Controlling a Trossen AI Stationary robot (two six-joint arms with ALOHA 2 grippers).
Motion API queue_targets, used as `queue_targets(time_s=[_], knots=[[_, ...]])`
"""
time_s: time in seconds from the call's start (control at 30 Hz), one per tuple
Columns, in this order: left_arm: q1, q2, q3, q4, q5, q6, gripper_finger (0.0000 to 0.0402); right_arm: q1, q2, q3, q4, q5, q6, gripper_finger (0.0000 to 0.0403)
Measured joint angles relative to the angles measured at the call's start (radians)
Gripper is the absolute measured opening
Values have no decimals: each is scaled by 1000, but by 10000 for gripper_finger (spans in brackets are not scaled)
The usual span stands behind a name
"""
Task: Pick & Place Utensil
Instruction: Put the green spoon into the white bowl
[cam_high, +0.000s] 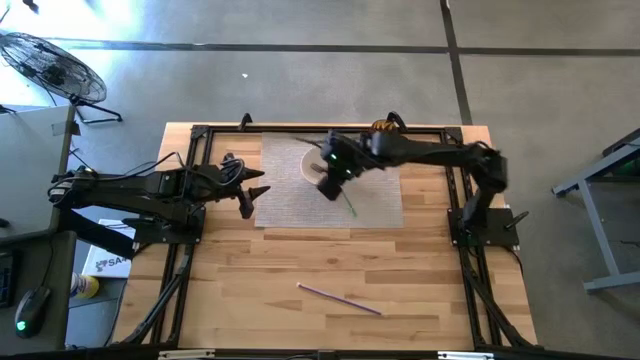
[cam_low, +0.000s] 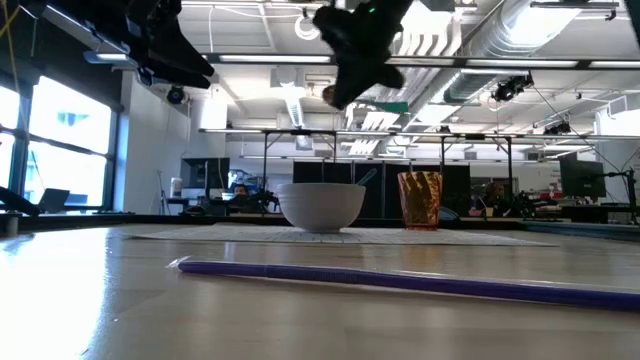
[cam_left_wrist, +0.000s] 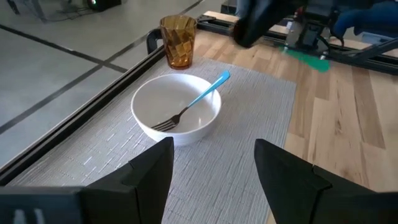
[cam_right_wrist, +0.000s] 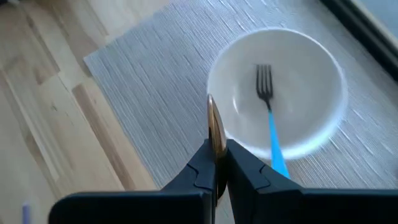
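Note:
A white bowl (cam_left_wrist: 177, 115) (cam_right_wrist: 277, 93) (cam_high: 312, 163) stands on a grey placemat (cam_high: 330, 205) and holds a fork with a blue handle (cam_left_wrist: 193, 106) (cam_right_wrist: 267, 93). The fork's tines lie on the bowl's bottom and its handle leans on the rim. My right gripper (cam_right_wrist: 216, 158) (cam_high: 330, 185) hovers above the mat beside the bowl, shut on a utensil with a green handle (cam_high: 350, 205). My left gripper (cam_left_wrist: 214, 174) (cam_high: 252, 192) is open, in the air at the mat's left edge. A purple stick (cam_high: 340, 298) (cam_low: 400, 280) lies on the near wood. My right gripper pinches the green-handled utensil between its two shut fingers, high above the table. A thin metal part (cam_right_wrist: 216, 134) sticks out past the fingertips, seen edge-on. The green handle (cam_left_wrist: 308, 59) trails out behind the fingers. The utensil is lifted clear of mat and bowl.
An amber faceted cup (cam_left_wrist: 178, 40) (cam_low: 420, 200) stands beyond the bowl, near the table's far edge. Black frame rails (cam_high: 460, 200) run along the table's sides. Bare wood (cam_high: 300, 260) lies between the mat and the near edge.

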Motion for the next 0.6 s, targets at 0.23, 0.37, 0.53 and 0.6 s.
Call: queue_targets(time_s=[0.23, 0.37, 0.53, 0.6], knots=[[0, 0, 0, -3, 1, 0, 220, -135, 199, 164, 1, -191, -39, 11], [0, 0, 0, -3, 1, 0, 220, -196, 281, 212, 11, -288, -50, 11], [0, 0, 0, -3, 1, 0, 220, -245, 341, 218, 45, -364, -54, 11], [0, 0, 0, -3, 1, 0, 220, -257, 361, 218, 47, -379, -56, 11]])
